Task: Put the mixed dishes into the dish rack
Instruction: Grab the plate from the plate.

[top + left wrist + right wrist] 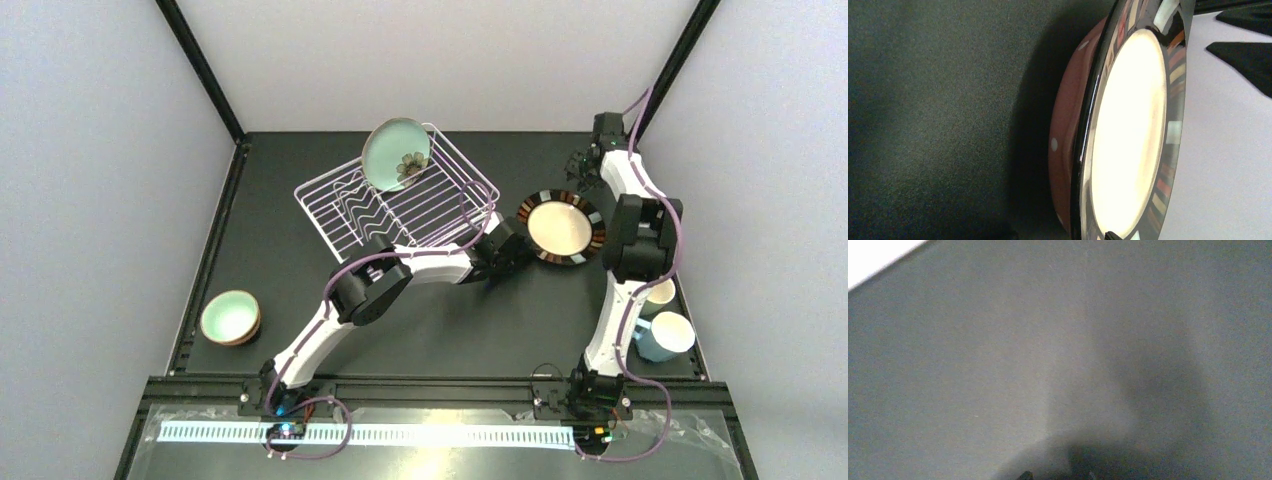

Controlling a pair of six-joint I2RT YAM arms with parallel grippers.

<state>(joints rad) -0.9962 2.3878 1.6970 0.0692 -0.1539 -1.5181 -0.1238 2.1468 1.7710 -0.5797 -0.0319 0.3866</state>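
The white wire dish rack point(430, 215) sits at the back centre, with a mint-green flowered plate point(396, 155) standing on edge in its far corner. To its right a cream plate with a dark striped rim point(560, 227) lies on a pink speckled plate point(1068, 125). My left gripper point(512, 248) is open at the left edge of this stack; one fingertip point(1111, 235) shows over the striped rim. My right gripper point(582, 168) is raised at the back right, open, facing the dark grey table mat. Small mint bowls point(231, 317) are stacked at the front left.
Two mugs, one pale point(660, 293) and one light blue point(667, 335), stand at the right beside the right arm's base. Black frame posts point(205, 70) rise at the back corners. The left arm stretches across the table's middle.
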